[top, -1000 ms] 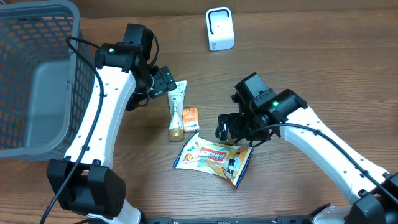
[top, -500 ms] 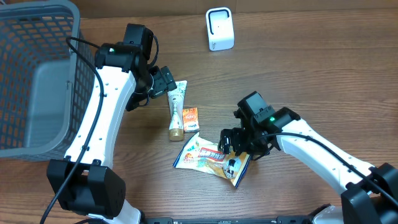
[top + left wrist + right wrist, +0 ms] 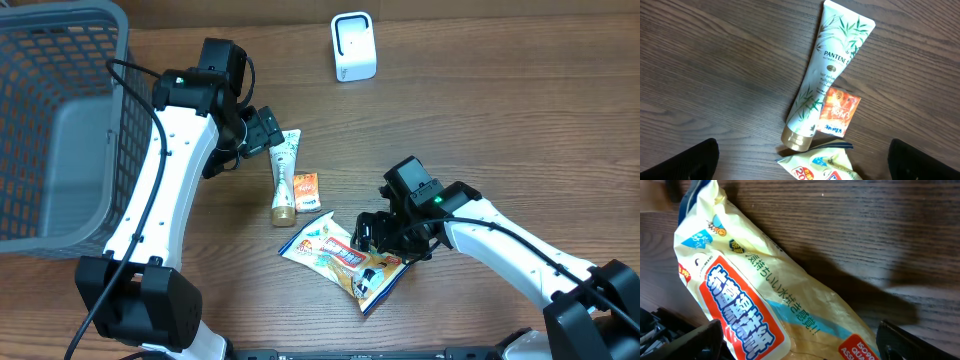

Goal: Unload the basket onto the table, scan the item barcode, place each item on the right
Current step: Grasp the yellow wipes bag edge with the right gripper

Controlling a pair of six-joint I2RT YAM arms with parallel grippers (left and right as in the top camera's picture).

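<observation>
A yellow wet-wipe bag (image 3: 335, 252) with red and blue print lies flat on the wooden table. My right gripper (image 3: 388, 236) is low over the bag's right end, open, one finger on each side of it. In the right wrist view the bag (image 3: 765, 290) fills the space between the wide-apart fingers (image 3: 685, 342). My left gripper (image 3: 262, 130) hangs open above the upper end of a white Pantene tube (image 3: 284, 175). The tube (image 3: 827, 70) and the bag's corner (image 3: 820, 165) show in its view. A white scanner (image 3: 353, 46) stands at the back.
A small orange sachet (image 3: 306, 190) lies against the tube's right side, just above the bag. A grey mesh basket (image 3: 110, 60) takes up the left side of the table, beside the left arm.
My right gripper has come down and toward the front onto the bag's right end. The bag has turned, its right end pushed toward the front edge. The left arm has stayed still.
</observation>
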